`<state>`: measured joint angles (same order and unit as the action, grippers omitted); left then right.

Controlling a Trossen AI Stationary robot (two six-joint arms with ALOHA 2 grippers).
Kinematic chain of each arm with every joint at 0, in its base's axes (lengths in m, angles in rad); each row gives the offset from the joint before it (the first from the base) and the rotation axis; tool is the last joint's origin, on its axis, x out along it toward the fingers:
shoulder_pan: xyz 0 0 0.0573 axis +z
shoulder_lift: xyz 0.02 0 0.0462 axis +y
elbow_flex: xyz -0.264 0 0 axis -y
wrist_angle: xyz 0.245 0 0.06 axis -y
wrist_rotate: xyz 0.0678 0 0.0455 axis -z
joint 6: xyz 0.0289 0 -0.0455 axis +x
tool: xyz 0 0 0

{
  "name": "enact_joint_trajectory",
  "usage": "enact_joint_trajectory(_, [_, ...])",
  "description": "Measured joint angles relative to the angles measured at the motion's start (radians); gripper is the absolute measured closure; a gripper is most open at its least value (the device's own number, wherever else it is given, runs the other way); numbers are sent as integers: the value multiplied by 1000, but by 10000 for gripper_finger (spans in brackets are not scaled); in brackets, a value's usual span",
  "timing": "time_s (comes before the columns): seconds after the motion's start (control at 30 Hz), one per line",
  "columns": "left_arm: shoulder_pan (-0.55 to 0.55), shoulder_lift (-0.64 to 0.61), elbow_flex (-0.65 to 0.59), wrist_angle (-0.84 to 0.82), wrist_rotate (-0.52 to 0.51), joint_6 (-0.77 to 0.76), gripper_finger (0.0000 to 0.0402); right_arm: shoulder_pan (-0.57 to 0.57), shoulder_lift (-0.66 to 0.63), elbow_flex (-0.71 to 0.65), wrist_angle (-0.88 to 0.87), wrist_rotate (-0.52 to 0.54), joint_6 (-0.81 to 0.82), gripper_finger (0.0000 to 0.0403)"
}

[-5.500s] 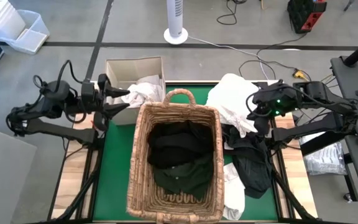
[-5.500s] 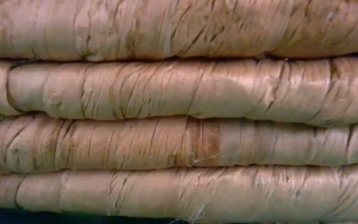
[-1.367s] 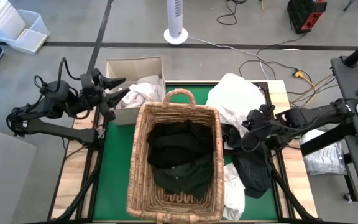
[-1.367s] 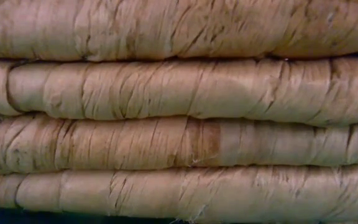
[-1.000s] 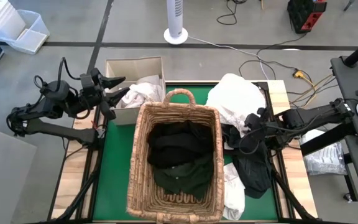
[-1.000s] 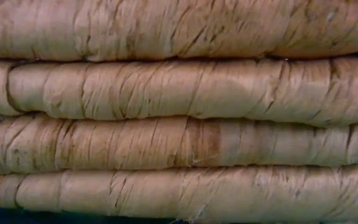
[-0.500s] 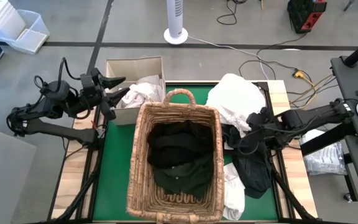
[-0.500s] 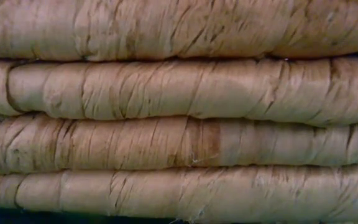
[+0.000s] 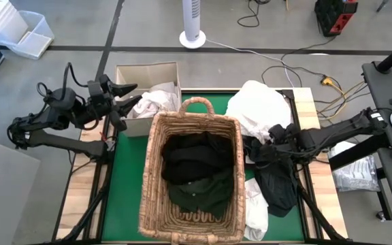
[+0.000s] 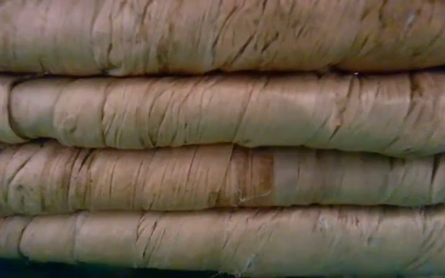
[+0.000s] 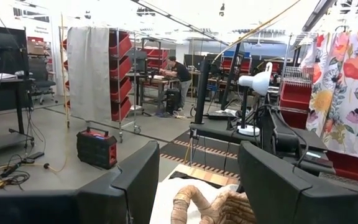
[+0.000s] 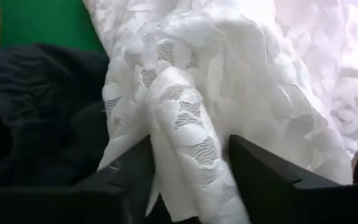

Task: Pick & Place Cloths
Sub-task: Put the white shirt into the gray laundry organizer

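A wicker basket (image 9: 190, 173) stands mid-table on the green mat and holds dark cloths (image 9: 196, 167). Its wall (image 10: 222, 139) fills the low view. To its right lie a white lace cloth (image 9: 257, 105), a dark cloth (image 9: 278, 184) and another white cloth (image 9: 254, 207). My right gripper (image 9: 258, 151) is low at the lace cloth's near edge, closing around a fold of it (image 12: 188, 180). My left gripper (image 9: 128, 103) hangs open by a cardboard box at the far left, touching nothing (image 11: 197, 180). My right gripper has a bunched fold of the white lace cloth (image 12: 182, 134) between its two still open fingers (image 12: 132, 177), at the cloth's edge next to the dark cloth. The fingers reach in from the table's right side, slanting down. The cloth lies slack on the pile.
A cardboard box (image 9: 145, 75) with a white cloth (image 9: 154, 101) in it stands at the far left. The basket's handle (image 9: 196, 103) arches at its far end. A clear plastic bag (image 9: 359, 173) lies off the table's right edge. A fan base (image 9: 192, 37) stands on the floor beyond.
My right gripper has come down to the cloths at the white lace cloth's near edge. The cloths lie much as before.
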<state>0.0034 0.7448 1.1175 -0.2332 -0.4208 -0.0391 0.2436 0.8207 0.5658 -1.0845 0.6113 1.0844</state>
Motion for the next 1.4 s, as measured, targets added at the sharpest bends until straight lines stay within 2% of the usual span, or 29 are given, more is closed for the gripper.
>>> enact_joint_trajectory(0.1, [0,0,0,1,0,0,206,0,0,-19,9,1,55,261])
enact_joint_trajectory(0.23, [0,0,0,1,0,1,206,0,-9,-21,13,-1,98,359])
enact_joint_trajectory(0.3, [0,0,0,2,0,2,206,0,-21,-6,16,-2,98,382])
enact_joint_trajectory(0.67, [0,0,0,2,0,3,206,0,-123,159,15,54,83,393])
enact_joint_trajectory(1.0, [0,28,0,30,4,4,206,0,-166,371,22,252,13,394])
enact_joint_trajectory(1.2, [0,47,0,73,5,30,206,0,-161,521,39,326,-113,394])
enact_joint_trajectory(1.4, [0,53,0,141,7,56,206,0,-149,631,186,382,-332,394])
